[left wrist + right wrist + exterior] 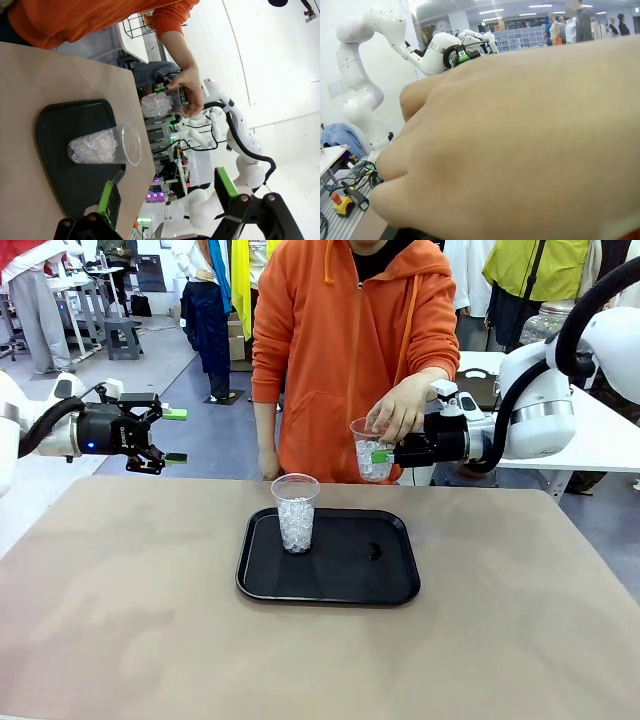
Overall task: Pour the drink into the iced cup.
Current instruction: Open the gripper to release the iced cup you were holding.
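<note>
Right pincer partly covered by held cup and person's hand; grip not discernible. Hand blurred in right wrist view.

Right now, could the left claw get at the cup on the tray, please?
Probably yes: the left claw is open, and nothing stands between it and the cup, upright near the left end of the tray. The person's hand is farther back.

Bright, even indoor light; the black tray casts a faint soft shadow on the counter. Left wrist view bends at the edges, walls washed out. Right wrist view: a person's hand, blurred against the lens.
</note>
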Tool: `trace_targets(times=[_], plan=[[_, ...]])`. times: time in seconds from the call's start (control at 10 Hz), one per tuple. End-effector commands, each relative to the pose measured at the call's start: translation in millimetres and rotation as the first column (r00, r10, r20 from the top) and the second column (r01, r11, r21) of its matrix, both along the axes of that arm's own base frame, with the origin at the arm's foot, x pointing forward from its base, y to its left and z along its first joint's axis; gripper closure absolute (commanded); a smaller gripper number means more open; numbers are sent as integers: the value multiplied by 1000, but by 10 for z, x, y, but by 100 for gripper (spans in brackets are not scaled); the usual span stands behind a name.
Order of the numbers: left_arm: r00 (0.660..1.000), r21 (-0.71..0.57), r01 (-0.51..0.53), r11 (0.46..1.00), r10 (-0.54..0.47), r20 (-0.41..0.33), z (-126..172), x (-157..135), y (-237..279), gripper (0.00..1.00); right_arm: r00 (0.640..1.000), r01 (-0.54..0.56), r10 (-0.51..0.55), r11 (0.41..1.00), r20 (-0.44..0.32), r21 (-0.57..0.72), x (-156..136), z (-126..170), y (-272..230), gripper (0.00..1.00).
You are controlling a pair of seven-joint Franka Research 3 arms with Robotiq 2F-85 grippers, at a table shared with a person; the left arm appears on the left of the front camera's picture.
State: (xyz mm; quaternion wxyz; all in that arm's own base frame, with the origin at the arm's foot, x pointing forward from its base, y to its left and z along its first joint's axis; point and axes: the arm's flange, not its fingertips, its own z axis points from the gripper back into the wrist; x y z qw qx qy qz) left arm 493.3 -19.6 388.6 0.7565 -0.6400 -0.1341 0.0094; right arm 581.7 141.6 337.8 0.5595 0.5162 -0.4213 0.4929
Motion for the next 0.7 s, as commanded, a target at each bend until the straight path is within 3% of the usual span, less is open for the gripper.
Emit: trace_targets(times=[0.0, 0.6], plan=[[1000, -8, 5, 1000, -5, 15, 11, -3, 3, 0, 1000, -1, 1, 1000, -27, 2, -12, -12, -110, 0], [1000, -8, 5, 1000, -5, 15, 11, -3, 3, 0, 999, 43, -43, 999, 31, -6, -182, -338, -873, 0]])
